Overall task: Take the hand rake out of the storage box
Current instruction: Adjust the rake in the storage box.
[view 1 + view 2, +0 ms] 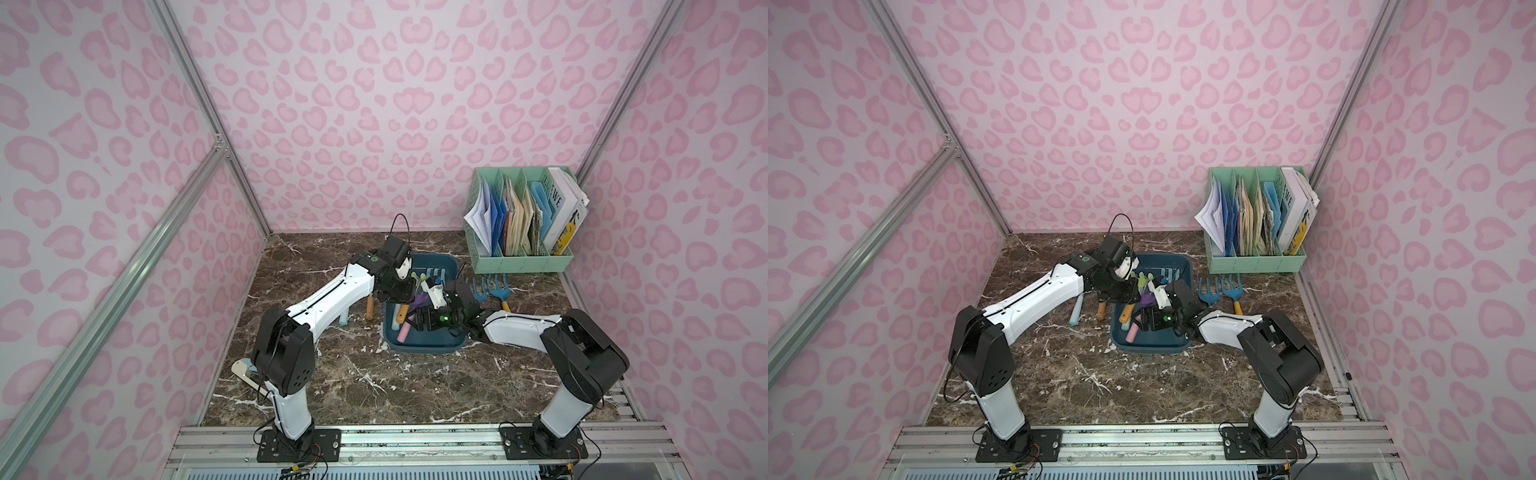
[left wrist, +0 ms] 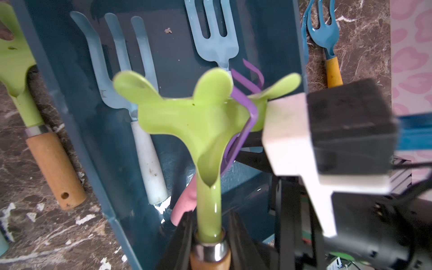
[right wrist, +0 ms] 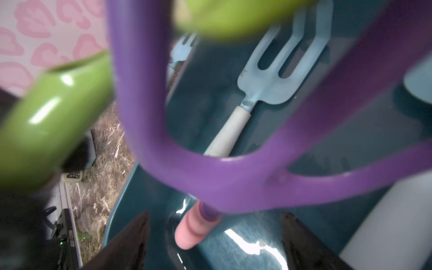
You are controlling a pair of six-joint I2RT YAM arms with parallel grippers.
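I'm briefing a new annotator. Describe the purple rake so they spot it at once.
On the table sits a teal storage box. Inside it, by the right gripper, is the purple rake. Only it has purple tines and a pink handle, unlike the pale blue forks and green tool.

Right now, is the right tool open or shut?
Open: the right tool has its fingers wide apart, with the pink handle untouched between them.

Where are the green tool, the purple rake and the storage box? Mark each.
green tool point(image 2: 194, 121), left wrist view, on its head below the lobes.
purple rake point(image 3: 233, 184), right wrist view, on the bar joining its tines.
storage box point(image 1: 415, 348), in a top view, on its near rim.
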